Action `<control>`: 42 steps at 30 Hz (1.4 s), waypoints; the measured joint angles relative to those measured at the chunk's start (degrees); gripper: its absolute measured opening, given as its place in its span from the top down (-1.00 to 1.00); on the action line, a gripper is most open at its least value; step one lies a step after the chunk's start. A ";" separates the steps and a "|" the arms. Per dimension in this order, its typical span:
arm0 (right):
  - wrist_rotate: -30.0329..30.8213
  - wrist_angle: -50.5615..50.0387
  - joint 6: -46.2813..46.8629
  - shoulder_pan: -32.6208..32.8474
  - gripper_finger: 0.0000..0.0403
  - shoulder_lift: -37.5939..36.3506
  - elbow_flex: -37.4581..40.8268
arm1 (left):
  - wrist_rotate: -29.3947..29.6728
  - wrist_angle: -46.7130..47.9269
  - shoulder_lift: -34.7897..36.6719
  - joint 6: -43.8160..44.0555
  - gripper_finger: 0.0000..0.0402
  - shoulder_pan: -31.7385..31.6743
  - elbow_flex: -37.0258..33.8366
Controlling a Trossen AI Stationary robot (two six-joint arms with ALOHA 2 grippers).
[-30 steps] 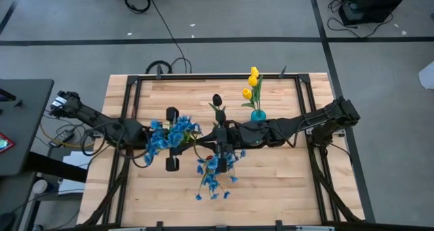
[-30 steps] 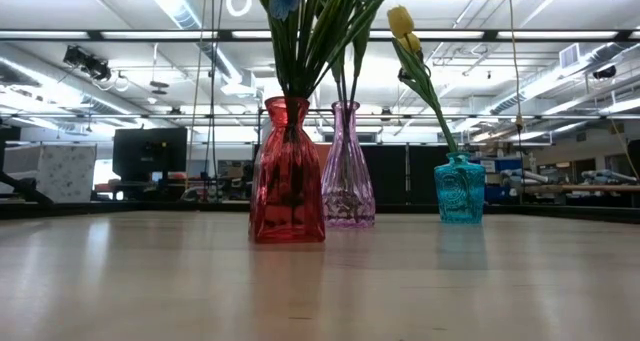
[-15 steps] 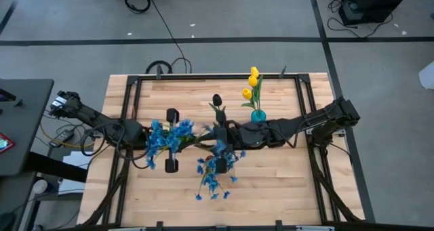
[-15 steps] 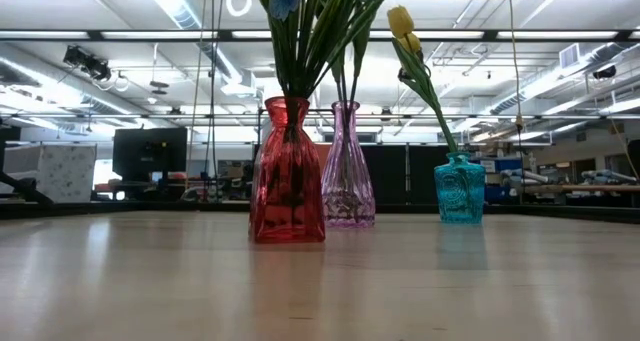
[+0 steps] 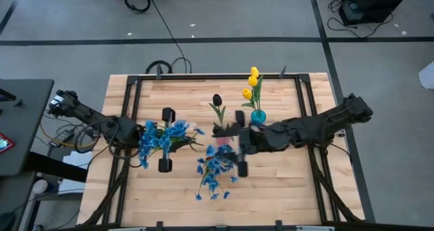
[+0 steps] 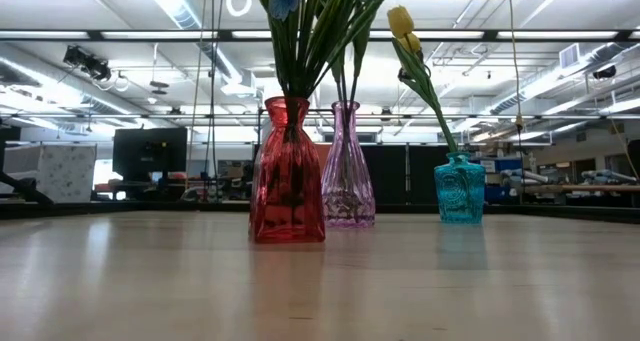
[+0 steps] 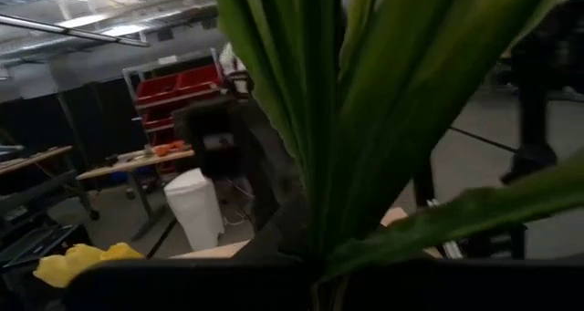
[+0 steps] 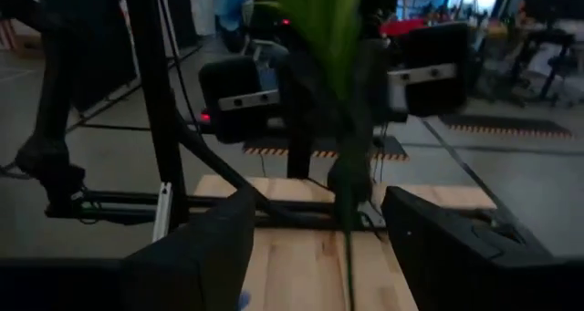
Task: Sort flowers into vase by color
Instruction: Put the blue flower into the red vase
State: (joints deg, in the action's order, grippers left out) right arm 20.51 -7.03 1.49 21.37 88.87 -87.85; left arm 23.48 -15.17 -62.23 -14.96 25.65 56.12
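Observation:
My left gripper (image 5: 173, 140) is shut on a bunch of blue flowers (image 5: 161, 136), whose blossoms hide it from above. My right gripper (image 5: 229, 142) stands open just right of it, over the red vase (image 6: 287, 171). Its fingers (image 8: 196, 252) are apart, and the bunch's green stem (image 8: 349, 211) shows beyond them. The red vase holds more blue flowers (image 5: 213, 171). A dark tulip (image 5: 217, 100) stands in the purple vase (image 6: 348, 171). Yellow tulips (image 5: 251, 82) stand in the teal vase (image 6: 459, 189). My left gripper has the blue bunch by its green stem (image 7: 319, 276), just below where the long leaves (image 7: 347, 101) fan out. The fingers come level from the table's left, across the stem. The bunch stands roughly upright and clear of the table, blossoms above, stem end hanging below.
The three vases stand close together in the table's middle and far middle, right under and beside both grippers. Bare wood (image 5: 285, 183) lies along the near edge and at both near corners. A black frame (image 5: 132, 89) rims the table.
My right gripper has let go of the blue bunch and drawn back toward the table's right edge, rising a little. The bunch stays in my left gripper, and its blossoms have swung slightly toward the table's left.

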 joint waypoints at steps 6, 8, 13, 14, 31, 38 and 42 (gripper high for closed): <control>4.84 -12.85 8.50 7.42 -0.20 -5.22 -0.02 | -0.04 9.03 3.20 0.23 0.90 4.60 -0.22; 7.19 -17.31 11.57 10.62 -0.17 -5.53 -0.02 | 1.66 12.15 4.97 0.47 0.90 7.53 -0.22; 8.50 -27.05 22.85 16.33 -0.09 -5.06 0.11 | 10.85 16.90 7.09 0.90 0.90 14.72 -0.22; 7.83 -28.48 25.63 16.76 -0.07 -4.68 0.46 | 12.72 17.71 7.16 1.57 0.90 15.68 -0.22; 11.39 -12.12 52.45 19.19 -0.04 0.92 30.54 | 12.31 -11.83 12.69 4.12 0.89 15.27 -26.26; 18.13 30.06 42.35 16.57 -0.06 9.17 47.45 | 9.99 -22.21 13.23 4.60 0.89 12.78 -35.88; 17.43 40.52 38.08 13.41 -0.16 16.73 47.77 | 9.53 -28.40 13.52 2.41 0.89 11.48 -39.01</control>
State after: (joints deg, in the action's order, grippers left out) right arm 37.94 33.49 39.57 34.77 105.61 -40.08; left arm 33.02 -43.57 -48.71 -12.55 37.13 17.10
